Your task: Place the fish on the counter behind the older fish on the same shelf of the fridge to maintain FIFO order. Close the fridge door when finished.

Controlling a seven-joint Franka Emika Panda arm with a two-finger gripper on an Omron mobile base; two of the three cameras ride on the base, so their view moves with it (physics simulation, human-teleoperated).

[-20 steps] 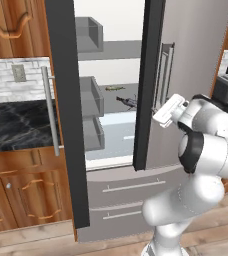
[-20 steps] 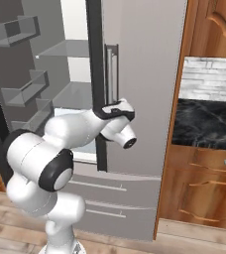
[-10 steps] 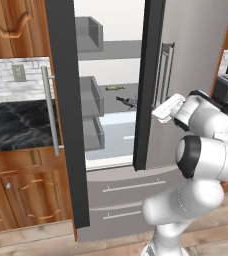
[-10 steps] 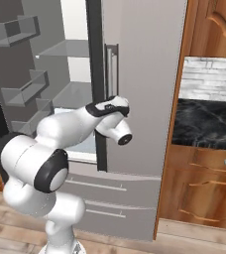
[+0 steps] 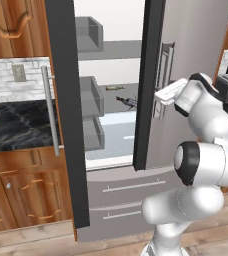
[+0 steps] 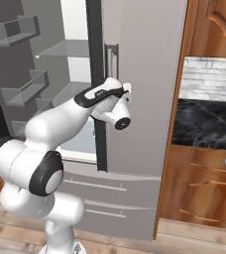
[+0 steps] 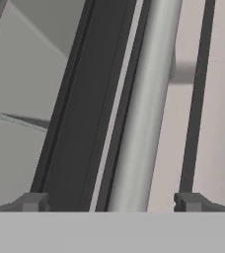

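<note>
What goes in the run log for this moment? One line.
pincer: open, astride right door handle | fridge: both doors ajar | fish: two on shelf

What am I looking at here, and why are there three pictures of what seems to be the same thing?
It is a computer-drawn kitchen with a white robot arm standing before a tall grey fridge. Two cameras ride on the robot's base, one behind it on each side, so both show the same moment from two angles. The third camera sits on the hand and looks along the claw.

The fridge's left door stands wide open and the right door is partly open. Inside, on a grey shelf, lie two small fish, one behind the other.

The claw is empty. Its two dark fingertips are spread on either side of the right door's vertical bar handle, without touching it. To the left is a black marble counter.
</note>
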